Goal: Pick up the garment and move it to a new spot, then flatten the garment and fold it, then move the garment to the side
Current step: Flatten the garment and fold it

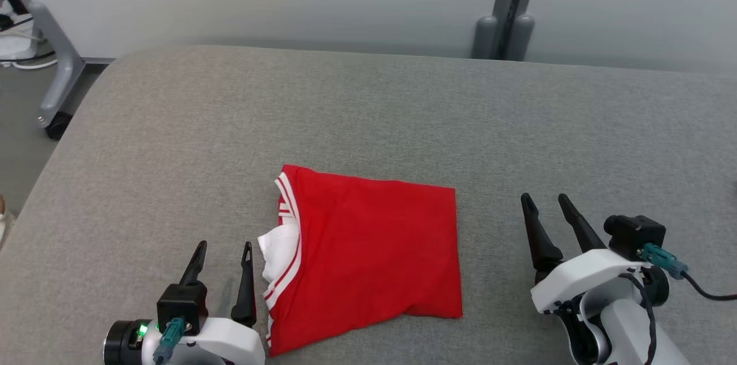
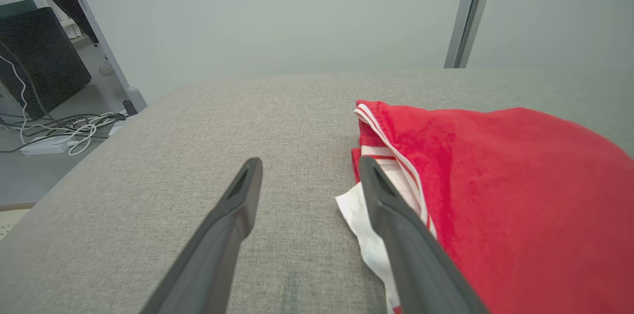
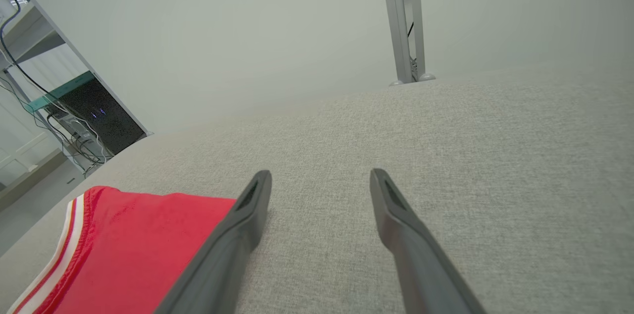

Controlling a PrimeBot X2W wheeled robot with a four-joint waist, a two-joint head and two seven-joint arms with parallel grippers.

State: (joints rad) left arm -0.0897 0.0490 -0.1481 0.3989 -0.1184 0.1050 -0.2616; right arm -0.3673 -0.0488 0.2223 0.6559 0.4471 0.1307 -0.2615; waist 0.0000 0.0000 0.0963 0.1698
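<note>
Garment (image 2: 495, 195): white fabric (image 2: 352, 209) beside left fingers (image 2: 396, 235)

You have no text, label, brand or number to read here. The red garment (image 1: 368, 250) bears only plain white stripes along its edge, and the black box (image 2: 34, 56) shows no legible marking.

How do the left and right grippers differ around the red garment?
The left gripper sits close beside the red garment, at its striped, white-trimmed edge; the right gripper stands well clear of its plain edge. The left gripper points nearly straight up the head view; the right gripper leans leftward. Both are open and empty.
</note>
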